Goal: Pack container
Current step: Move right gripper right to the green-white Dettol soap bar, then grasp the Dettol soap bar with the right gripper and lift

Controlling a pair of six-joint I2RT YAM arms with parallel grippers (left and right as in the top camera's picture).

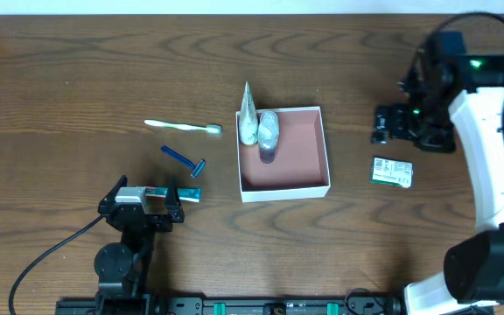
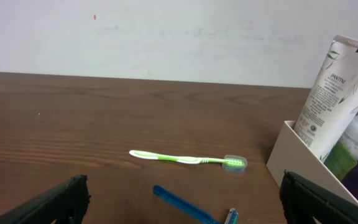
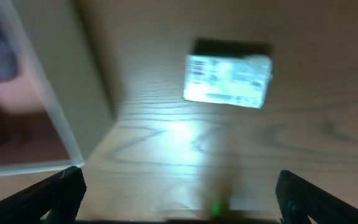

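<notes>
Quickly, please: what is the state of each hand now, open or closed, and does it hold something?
Left hand: open, holding nothing.
Right hand: open, holding nothing.

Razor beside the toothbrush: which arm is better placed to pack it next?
Probably left: the open left gripper sits close to the razor and toothbrush, while the right gripper is beyond the container, near the packet.

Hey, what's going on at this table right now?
Two robot arms are packing toiletries into a white container. A white tube and a small bottle already stand in one corner of it. Both grippers are open and empty. The right gripper hovers near a green-and-white packet, and the left gripper is near a blue razor and a green toothbrush.
</notes>
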